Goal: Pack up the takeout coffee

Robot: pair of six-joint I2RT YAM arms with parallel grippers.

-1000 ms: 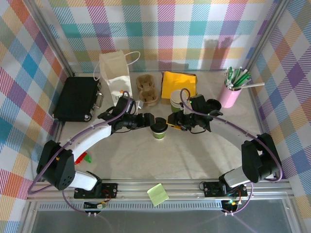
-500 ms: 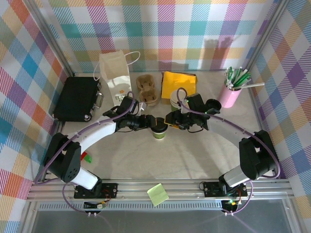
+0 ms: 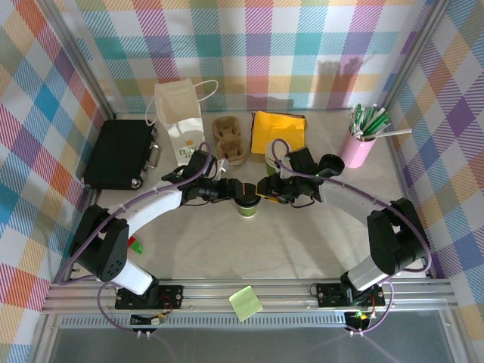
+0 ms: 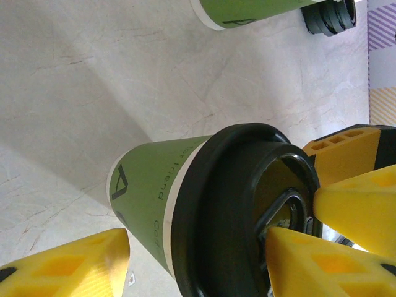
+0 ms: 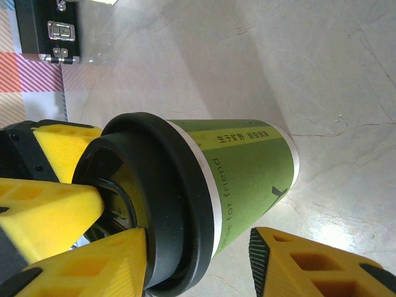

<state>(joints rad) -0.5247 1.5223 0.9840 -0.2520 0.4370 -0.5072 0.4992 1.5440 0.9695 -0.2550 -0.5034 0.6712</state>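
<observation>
At frame centre in the top view the takeout coffee (image 3: 246, 204) is standing upright, with the left gripper (image 3: 237, 193) and right gripper (image 3: 259, 192) flanking it — jaws apart, clamping nothing. The wrist views are adding yellow fingers (image 4: 322, 266) lying on its black lid (image 4: 235, 204), likely seating it. The next move is calling for a side grip, then the paper bag (image 3: 180, 113), upper left.

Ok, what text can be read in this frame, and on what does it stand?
"for friend": on the green band of the takeout coffee.
Chinese characters beside it on that band: clear enough to read.
More black lettering by the lid in the left wrist view: cut off, unreadable.
Print on the paper bag: too small to read.
</observation>
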